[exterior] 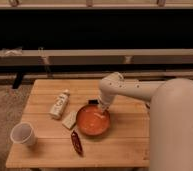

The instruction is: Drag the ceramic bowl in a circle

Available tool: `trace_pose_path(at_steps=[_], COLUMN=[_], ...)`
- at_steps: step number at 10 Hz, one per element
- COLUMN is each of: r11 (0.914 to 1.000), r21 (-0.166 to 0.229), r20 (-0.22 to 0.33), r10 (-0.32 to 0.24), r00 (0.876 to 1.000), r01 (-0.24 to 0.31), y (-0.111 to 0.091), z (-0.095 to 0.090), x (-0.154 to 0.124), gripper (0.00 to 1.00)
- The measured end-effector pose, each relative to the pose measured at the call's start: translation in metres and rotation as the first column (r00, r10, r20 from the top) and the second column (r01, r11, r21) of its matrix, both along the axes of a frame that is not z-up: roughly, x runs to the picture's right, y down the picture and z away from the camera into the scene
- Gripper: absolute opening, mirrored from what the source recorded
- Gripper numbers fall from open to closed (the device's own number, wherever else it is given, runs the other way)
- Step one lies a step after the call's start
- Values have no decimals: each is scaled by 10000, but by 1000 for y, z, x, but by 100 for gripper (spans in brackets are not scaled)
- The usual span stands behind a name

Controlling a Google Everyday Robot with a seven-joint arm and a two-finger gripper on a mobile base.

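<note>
The ceramic bowl (92, 122) is seen near the middle of the desk (127, 137), just beside a pale packet (69, 120). The tool (103, 106) is placed at its far rim; whether it is closed there cannot be told.

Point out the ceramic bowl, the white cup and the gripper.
ceramic bowl (92, 123): camera view, inner floor of the bowl.
white cup (23, 134): camera view, its open mouth.
gripper (103, 106): camera view, its tip at the bowl's far rim.
</note>
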State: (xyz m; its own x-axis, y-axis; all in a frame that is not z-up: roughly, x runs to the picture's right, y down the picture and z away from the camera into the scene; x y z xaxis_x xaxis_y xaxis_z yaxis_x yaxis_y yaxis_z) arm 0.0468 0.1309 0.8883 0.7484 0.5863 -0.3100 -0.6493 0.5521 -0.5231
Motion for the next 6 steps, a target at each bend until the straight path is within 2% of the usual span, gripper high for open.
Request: trace_pose_path(at_steps=[5, 6], r11=[10000, 9997], r21=[-44, -94], r20=[49, 123], r10=[-64, -237], r00=[10000, 9996], r01=[64, 238], y=[3, 6], z=[-3, -8], x=[0, 2], gripper=[0, 0])
